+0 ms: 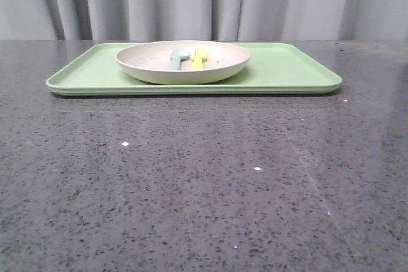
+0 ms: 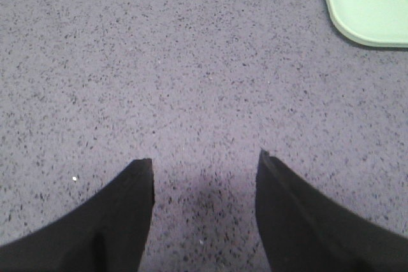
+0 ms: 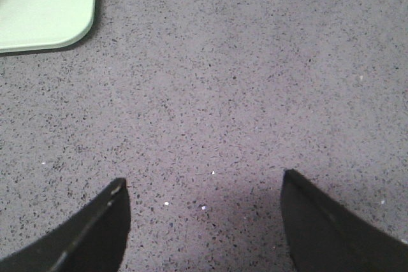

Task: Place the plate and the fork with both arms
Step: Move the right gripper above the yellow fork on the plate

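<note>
No text, labels or numbers to read anywhere, as far as I can tell. The plate [image 1: 183, 62] just has speckles, too small to be marks.

L end effector [image 2: 205, 164] & R end effector [image 3: 204, 186]: agape, empty

The light is soft and even, coming from above, and the dark speckled table [image 1: 204, 183] gives a pale sheen in front of the green tray [image 1: 287, 68], with a thin dark shadow under the tray's near edge. In both wrist views the black fingers [image 2: 121, 221] [image 3: 319, 221] look soft and a little out of focus, with a dim shadow on the table between them. The front view is sharp enough, only a little grainy.
</note>
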Controlling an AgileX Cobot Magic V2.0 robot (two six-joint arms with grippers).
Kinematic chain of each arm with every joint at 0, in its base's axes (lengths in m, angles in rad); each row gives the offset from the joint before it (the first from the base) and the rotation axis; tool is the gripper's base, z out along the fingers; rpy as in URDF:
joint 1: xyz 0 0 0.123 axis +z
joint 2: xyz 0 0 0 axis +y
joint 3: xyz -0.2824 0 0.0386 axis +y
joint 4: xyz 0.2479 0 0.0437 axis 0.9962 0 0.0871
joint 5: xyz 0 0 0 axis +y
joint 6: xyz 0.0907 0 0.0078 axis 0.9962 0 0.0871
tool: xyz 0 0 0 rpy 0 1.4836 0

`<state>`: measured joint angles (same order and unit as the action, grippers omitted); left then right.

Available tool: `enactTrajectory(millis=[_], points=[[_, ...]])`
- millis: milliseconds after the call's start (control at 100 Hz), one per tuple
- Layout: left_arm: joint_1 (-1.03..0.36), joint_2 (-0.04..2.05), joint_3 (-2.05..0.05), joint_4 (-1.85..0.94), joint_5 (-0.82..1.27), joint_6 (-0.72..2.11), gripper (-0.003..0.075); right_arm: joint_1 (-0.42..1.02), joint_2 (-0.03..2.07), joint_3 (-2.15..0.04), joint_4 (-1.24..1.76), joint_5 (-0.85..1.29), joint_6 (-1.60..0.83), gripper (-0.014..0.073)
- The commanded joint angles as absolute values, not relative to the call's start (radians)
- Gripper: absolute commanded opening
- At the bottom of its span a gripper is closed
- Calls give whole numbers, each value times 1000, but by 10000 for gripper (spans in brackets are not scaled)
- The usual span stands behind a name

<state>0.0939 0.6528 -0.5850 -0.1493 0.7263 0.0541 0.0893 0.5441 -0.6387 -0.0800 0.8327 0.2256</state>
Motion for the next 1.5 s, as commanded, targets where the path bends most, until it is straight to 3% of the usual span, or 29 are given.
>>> enactTrajectory(millis=[0,670,950,1490], points=[[96,611,-586,-155,680,45,356,86,554,-673,-96,780,217,508],[96,533,-516,-163,682,45,356,88,599,-704,-33,770,141,508],[96,533,-516,-163,680,45,356,100,841,-874,107,741,71,508],[96,533,-516,-163,680,45,356,319,1385,-1349,108,671,71,508]])
